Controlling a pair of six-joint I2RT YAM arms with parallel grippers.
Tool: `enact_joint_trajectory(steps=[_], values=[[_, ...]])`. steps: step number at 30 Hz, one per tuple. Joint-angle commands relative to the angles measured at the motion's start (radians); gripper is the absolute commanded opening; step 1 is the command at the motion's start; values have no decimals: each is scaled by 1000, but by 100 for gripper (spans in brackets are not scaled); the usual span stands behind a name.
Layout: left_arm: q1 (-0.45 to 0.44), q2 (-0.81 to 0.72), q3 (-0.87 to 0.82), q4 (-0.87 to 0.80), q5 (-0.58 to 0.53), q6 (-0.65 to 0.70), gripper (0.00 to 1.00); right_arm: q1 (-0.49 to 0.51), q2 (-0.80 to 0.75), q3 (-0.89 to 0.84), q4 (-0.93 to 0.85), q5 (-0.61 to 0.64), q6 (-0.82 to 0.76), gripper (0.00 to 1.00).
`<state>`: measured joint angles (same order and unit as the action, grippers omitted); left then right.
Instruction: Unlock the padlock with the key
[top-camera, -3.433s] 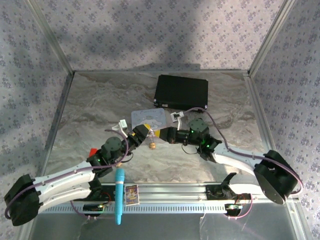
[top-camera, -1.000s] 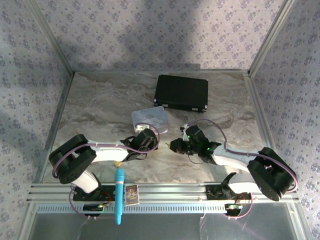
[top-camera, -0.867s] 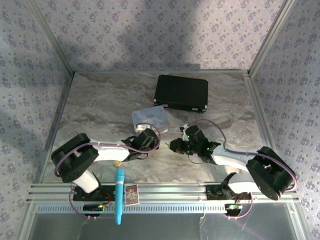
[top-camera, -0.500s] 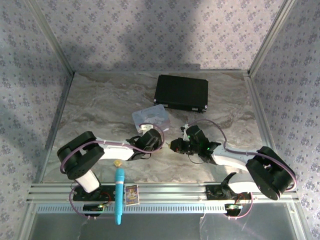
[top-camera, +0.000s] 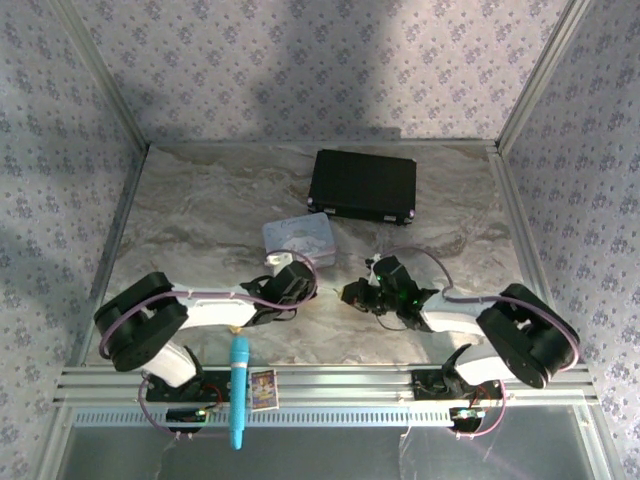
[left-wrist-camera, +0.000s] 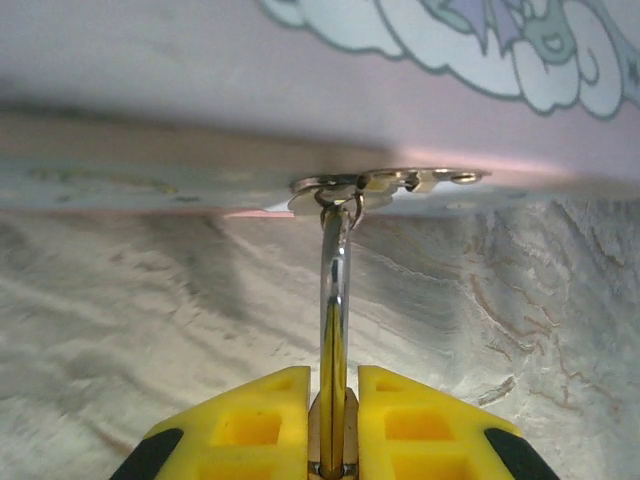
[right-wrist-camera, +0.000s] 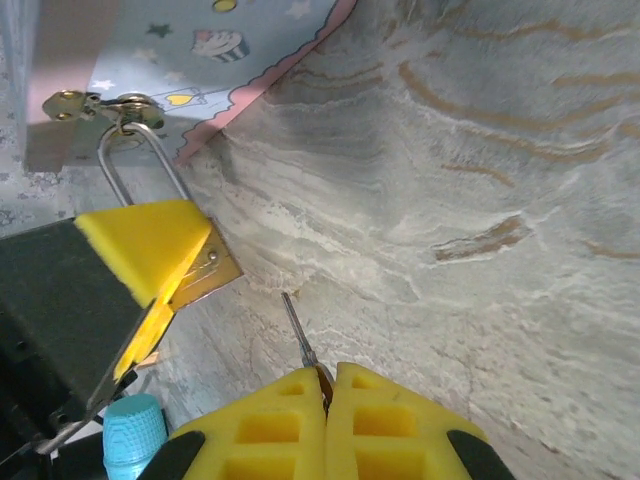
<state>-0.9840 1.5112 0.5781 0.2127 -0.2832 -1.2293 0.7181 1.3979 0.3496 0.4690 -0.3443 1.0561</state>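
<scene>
The padlock (right-wrist-camera: 215, 272) hangs by its thin silver shackle (right-wrist-camera: 140, 165) from the hasp (right-wrist-camera: 95, 103) of the pastel tin (right-wrist-camera: 200, 40). Its brass body is pinched between the left gripper (left-wrist-camera: 333, 400)'s closed yellow pads. The left wrist view sees it edge-on, whereas the right wrist view shows its flat brass side and the key (right-wrist-camera: 297, 338), a silvery sliver clamped in the right gripper (right-wrist-camera: 325, 385), its tip just short of the body.

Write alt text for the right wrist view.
The right gripper pinches a thin silver key, tip aimed up-left at a brass padlock, apart from it. The left gripper clamps the padlock, whose silver shackle hangs through the hasp of a pastel tin.
</scene>
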Motion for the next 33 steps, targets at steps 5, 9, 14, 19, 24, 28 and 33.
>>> enact_joint_trajectory(steps=[5,9,14,19,24,28,33], values=[[-8,-13,-147,191,-47,-270,0,46,112,4,217,-58,68,0],[-8,-17,-185,249,-68,-345,1,55,165,5,294,-94,93,0],[-8,-26,-193,280,-76,-369,1,55,236,2,394,-115,131,0],[-8,-11,-198,311,-55,-386,0,55,264,2,430,-117,146,0],[-8,5,-203,339,-43,-399,0,56,268,11,436,-112,157,0],[-8,3,-199,337,-42,-401,0,55,278,18,431,-119,156,0],[-8,3,-200,336,-41,-405,0,57,291,23,467,-121,172,0]])
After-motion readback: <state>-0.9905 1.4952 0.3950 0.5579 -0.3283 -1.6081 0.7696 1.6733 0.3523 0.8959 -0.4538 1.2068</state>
